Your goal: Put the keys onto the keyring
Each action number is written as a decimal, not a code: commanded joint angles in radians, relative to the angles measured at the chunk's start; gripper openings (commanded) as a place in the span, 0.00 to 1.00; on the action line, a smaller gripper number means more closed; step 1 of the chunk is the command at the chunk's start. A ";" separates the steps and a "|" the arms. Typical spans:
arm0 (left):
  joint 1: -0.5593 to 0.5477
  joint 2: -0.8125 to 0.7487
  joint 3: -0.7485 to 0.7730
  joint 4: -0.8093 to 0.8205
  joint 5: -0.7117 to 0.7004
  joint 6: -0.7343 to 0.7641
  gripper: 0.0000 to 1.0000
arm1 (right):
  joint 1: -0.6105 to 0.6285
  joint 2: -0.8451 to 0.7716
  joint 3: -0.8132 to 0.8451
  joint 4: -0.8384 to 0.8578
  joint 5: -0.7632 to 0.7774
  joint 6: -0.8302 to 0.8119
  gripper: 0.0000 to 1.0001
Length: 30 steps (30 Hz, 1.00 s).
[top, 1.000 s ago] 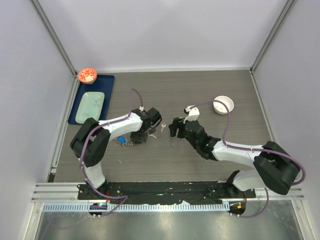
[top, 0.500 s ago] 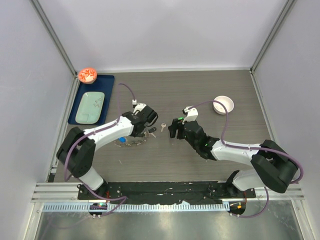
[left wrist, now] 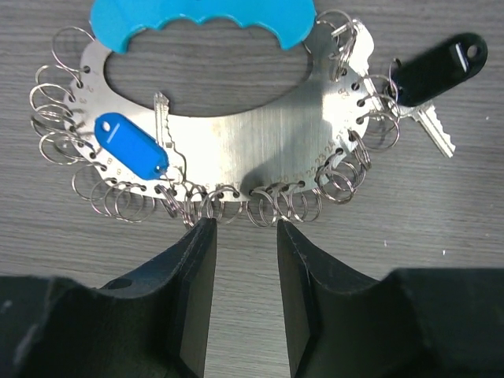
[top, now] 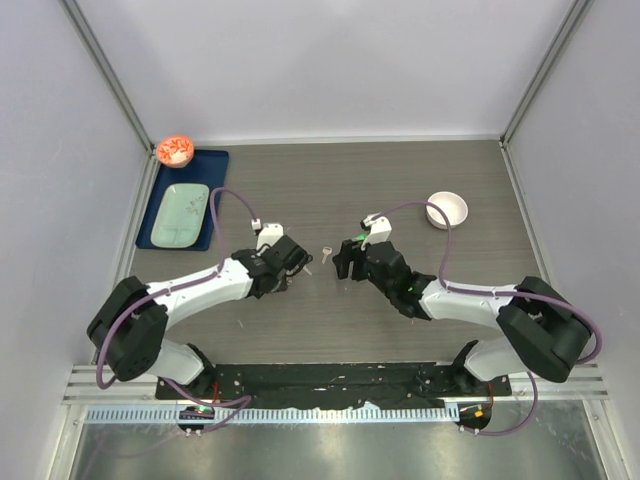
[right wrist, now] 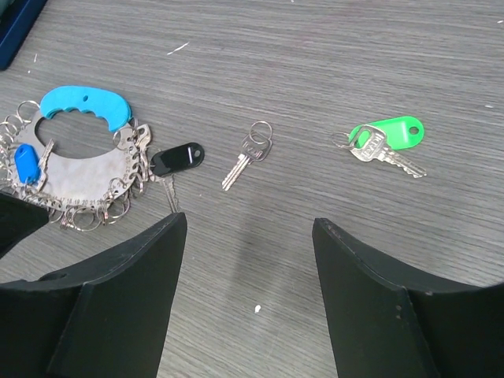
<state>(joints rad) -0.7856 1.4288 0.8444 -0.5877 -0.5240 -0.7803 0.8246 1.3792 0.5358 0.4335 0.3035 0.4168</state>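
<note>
While the left gripper (left wrist: 244,228) hangs low over the grey wooden table (right wrist: 315,47), its two dark fingers (left wrist: 193,291) stand a narrow way apart with only bare wood between them, so it has hold of nothing. Just beyond its tips lies the keyring (left wrist: 236,142), flat on the table: a crescent of silvery metal edged all round with small split rings (left wrist: 272,206), a light-blue handle (left wrist: 201,20) along its far side and a dark-blue tag (left wrist: 131,146) lying on its left half. A black tag (left wrist: 437,67) with its own key rests against the crescent's right end. The right gripper (right wrist: 248,224) is spread wide and grips nothing. Ahead of it, apart from the keyring, the plain silver key (right wrist: 248,157) lies loose on the table, and the green-headed key (right wrist: 386,142) lies further to its right, the two well apart. From above, both grippers face each other near the table's middle, with a white bowl (top: 447,210) off behind the right arm
</note>
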 commanded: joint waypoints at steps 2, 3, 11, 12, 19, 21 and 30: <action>-0.030 -0.028 -0.024 0.080 -0.050 -0.065 0.41 | 0.005 0.015 0.041 0.071 -0.070 -0.029 0.72; -0.033 -0.030 -0.027 0.084 -0.050 -0.065 0.40 | 0.005 0.018 0.041 0.079 -0.084 -0.032 0.72; -0.035 -0.111 -0.042 0.085 -0.137 -0.071 0.46 | 0.034 0.092 0.084 0.105 -0.224 -0.056 0.67; -0.035 -0.125 -0.050 0.078 -0.152 -0.074 0.47 | 0.042 0.119 0.092 0.105 -0.236 -0.061 0.66; -0.035 -0.290 -0.099 0.061 -0.211 -0.070 0.66 | 0.131 0.250 0.177 0.113 -0.189 -0.072 0.62; -0.035 -0.318 -0.137 0.086 -0.209 -0.066 0.70 | 0.146 0.274 0.202 0.116 -0.188 -0.076 0.58; -0.035 -0.467 -0.278 0.163 -0.151 -0.073 0.89 | 0.174 0.417 0.245 0.229 -0.162 -0.079 0.43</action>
<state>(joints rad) -0.8173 1.0149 0.5903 -0.4980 -0.6754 -0.8349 0.9882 1.7622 0.7422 0.5526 0.0959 0.3496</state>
